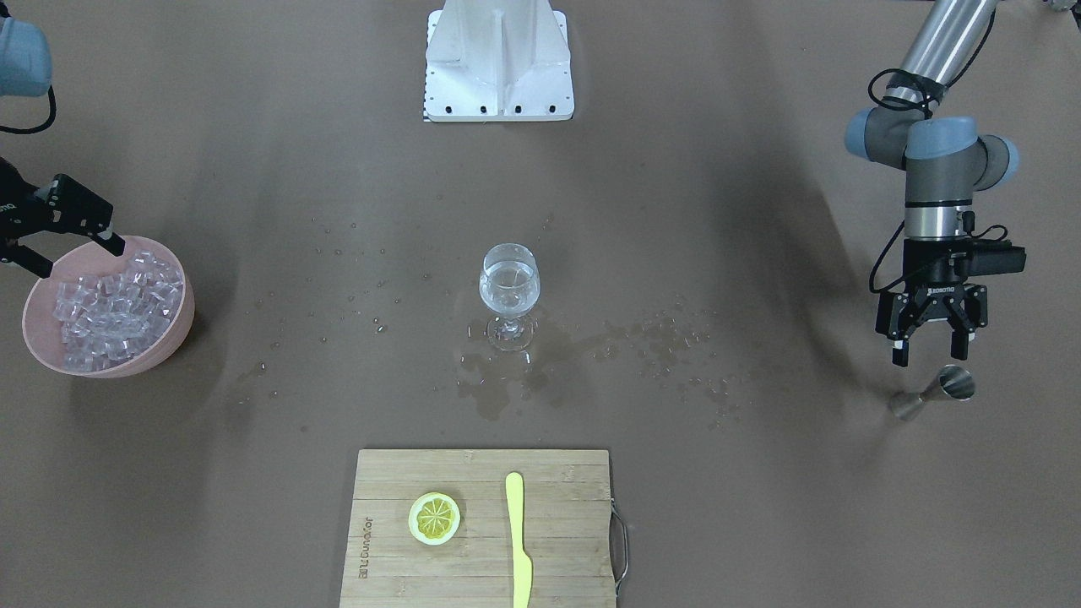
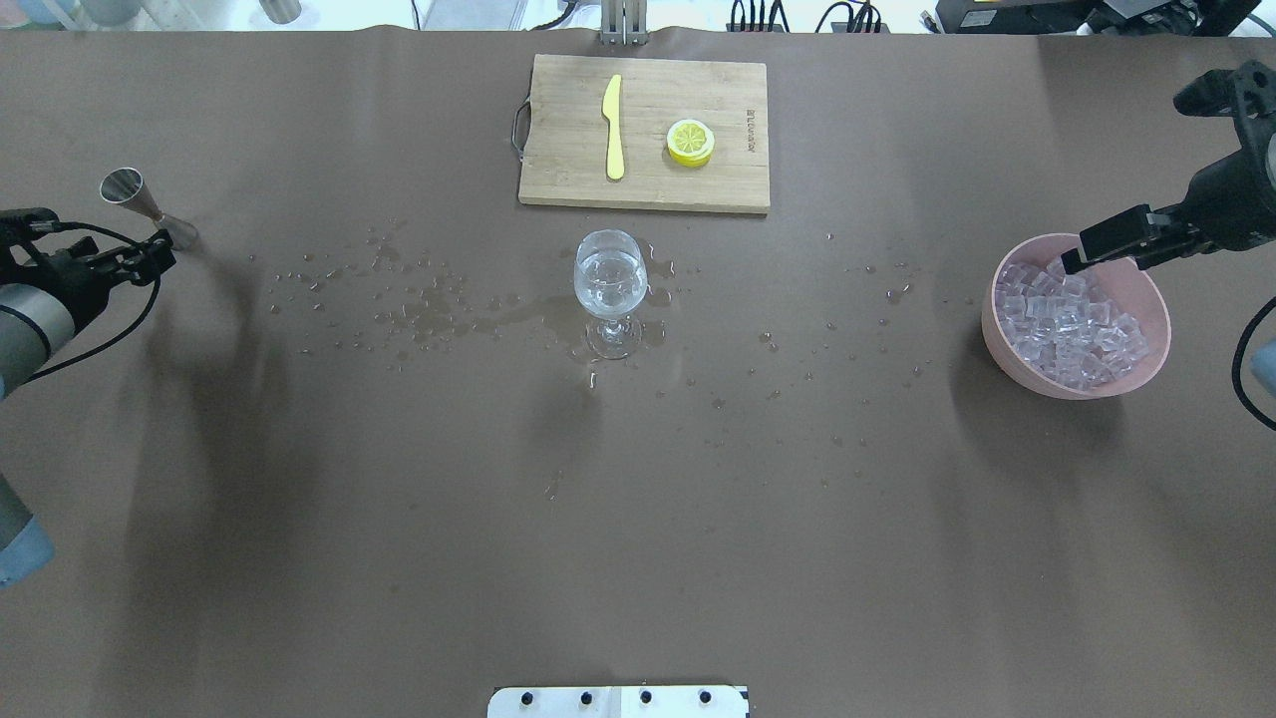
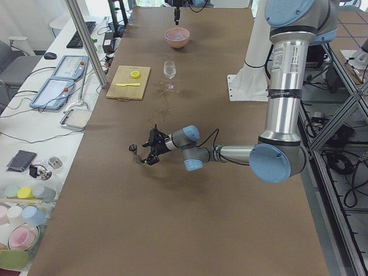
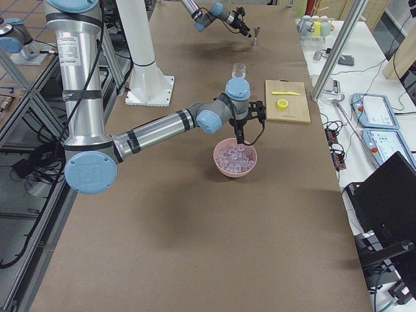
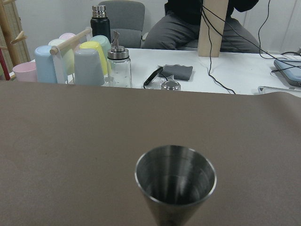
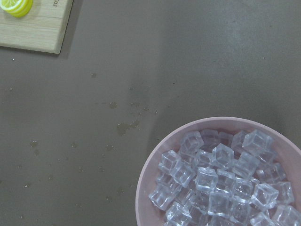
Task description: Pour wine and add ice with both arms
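Pink bowl (image 1: 173,336) holding the ice (image 1: 114,308) sits directly under my right claw (image 1: 74,256), spread wide and empty above its rim, with the glass (image 2: 610,294) at 9 o'clock across the bench (image 2: 299,499), seen from overhead.

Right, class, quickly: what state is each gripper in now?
Left gripper: open, empty, by the jigger.
Right gripper: open, empty, over the pink bowl of ice.
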Available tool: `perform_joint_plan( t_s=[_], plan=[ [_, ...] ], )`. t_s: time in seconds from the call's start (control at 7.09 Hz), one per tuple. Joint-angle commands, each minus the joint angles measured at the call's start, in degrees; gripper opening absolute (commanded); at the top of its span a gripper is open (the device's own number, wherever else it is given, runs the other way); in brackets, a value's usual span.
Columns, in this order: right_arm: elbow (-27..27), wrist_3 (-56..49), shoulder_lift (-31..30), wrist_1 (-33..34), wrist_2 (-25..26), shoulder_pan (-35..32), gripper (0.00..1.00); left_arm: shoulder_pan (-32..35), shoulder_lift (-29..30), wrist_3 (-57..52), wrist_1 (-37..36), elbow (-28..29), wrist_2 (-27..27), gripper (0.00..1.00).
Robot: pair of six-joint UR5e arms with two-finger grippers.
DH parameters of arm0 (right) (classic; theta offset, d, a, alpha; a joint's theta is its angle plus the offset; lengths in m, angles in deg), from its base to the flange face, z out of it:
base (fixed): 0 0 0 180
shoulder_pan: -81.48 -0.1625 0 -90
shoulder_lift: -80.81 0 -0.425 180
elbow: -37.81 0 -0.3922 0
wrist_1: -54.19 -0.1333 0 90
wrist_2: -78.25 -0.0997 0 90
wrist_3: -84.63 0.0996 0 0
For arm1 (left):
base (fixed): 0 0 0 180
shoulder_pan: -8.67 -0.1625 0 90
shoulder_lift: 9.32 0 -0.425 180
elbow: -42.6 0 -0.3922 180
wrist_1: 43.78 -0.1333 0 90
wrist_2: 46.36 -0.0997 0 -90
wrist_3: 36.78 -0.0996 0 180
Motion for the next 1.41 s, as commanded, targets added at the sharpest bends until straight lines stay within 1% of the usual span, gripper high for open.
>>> perform_joint_plan(
  t_s=[0.0,0.14,0.28,0.42,0.56,0.71,0.85,0.99,1.13,1.27],
  plan=[
    [-0.3,0.0,0.0,-0.1,0.1,0.0,1.0,0.2,-8.3,0.0,0.1,-7.8,13.2,0.99],
    [-0.3,0.0,-0.1,0.0,0.1,0.0,1.0,0.6,-12.2,-0.1,0.1,-12.3,21.6,0.99],
    [-0.3,0.1,-0.1,0.0,0.2,0.0,1.0,3.6,-14.8,-0.3,-0.7,-15.1,30.7,0.99],
    [-0.6,3.3,0.2,0.0,1.5,0.8,1.0,10.1,-14.8,-0.5,-2.6,-15.0,39.2,0.99],
    [-2.1,6.2,0.2,0.0,6.3,4.0,1.0,16.6,-14.4,-3.1,-6.6,-15.0,47.9,0.99],
    [-3.4,6.6,-0.2,0.3,8.5,5.6,1.0,21.8,-14.2,-11.3,-11.3,-14.9,54.6,0.99],
    [-3.6,6.5,-1.7,0.7,11.9,7.0,0.99,25.2,-13.9,-13.6,-19.6,-15.5,58.7,0.99],
    [-4.3,6.0,-5.3,0.6,16.9,7.6,0.99,25.9,-12.9,-14.2,-27.6,-15.9,59.9,0.99],
    [-2.7,5.7,-5.7,0.8,17.3,8.4,0.99,27.0,-12.4,-19.5,-28.2,-15.7,59.7,0.99],
    [0.4,5.4,-4.8,0.3,16.9,9.1,0.99,27.6,-12.4,-20.5,-29.0,-15.5,59.7,0.99]
  ],
)
